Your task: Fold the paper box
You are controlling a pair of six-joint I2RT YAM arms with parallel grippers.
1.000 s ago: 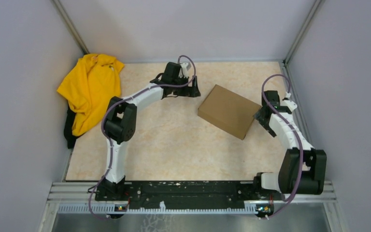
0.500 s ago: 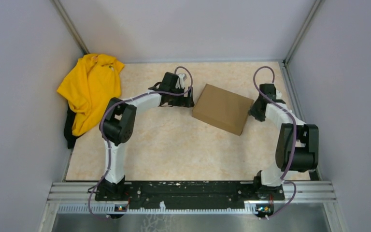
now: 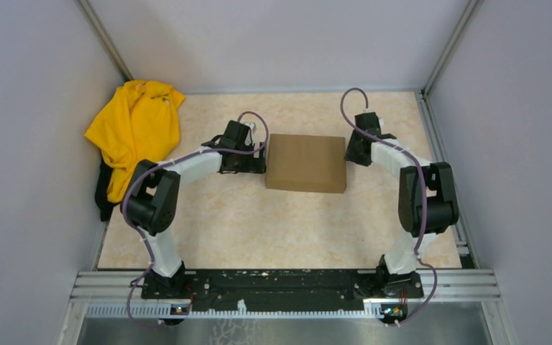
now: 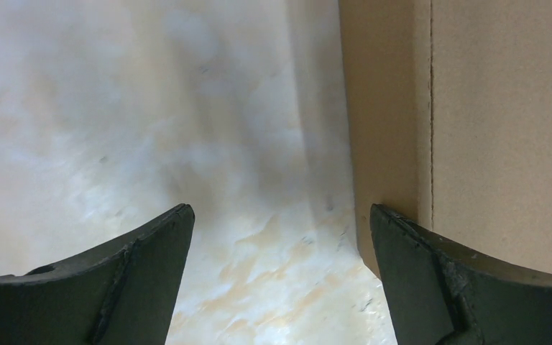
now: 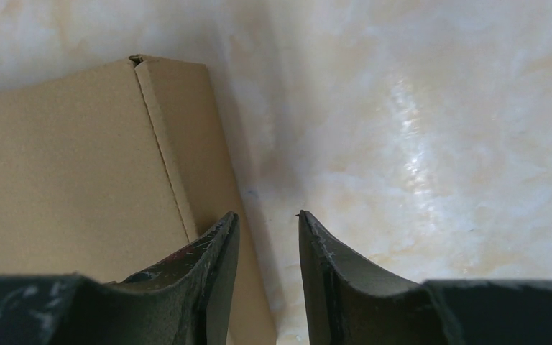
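Closed paper box, contents unseen, between wide-spread empty left gripper and narrowly parted empty right gripper.

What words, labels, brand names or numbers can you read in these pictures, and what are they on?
No readable text in any view.
The paper box is plain brown cardboard, unprinted.
The yellow cloth shows no lettering.
Pale specks on the black base rail are too small to read.
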